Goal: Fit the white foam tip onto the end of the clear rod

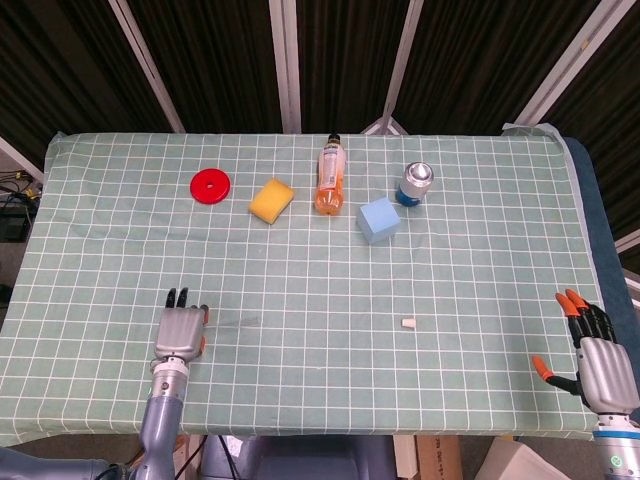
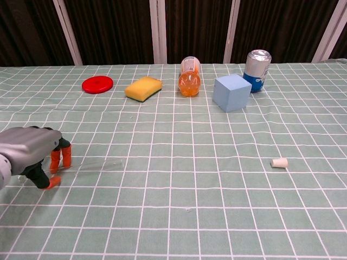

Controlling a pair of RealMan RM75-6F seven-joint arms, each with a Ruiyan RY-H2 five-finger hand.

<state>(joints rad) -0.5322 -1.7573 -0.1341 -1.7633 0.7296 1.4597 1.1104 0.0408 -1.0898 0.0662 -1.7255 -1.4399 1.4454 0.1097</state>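
Left hand (image 2: 30, 154) of mine low over table, fingertips (image 2: 60, 158) curled down at near end of thin clear plastic rod (image 2: 103, 164); real grip I cannot tell. Right hand (image 1: 600, 355) empty, fingers spread, at table edge. Small white foam tip (image 2: 278, 162) lies well apart. Advice: pinch rod firmly, lift level. Green checked cloth (image 1: 300, 280), dark curtains behind.

We're seeing the clear rod (image 2: 100, 166) lying just right of the left hand (image 2: 32, 154), the white foam tip (image 2: 278, 162) sitting well apart, further right.
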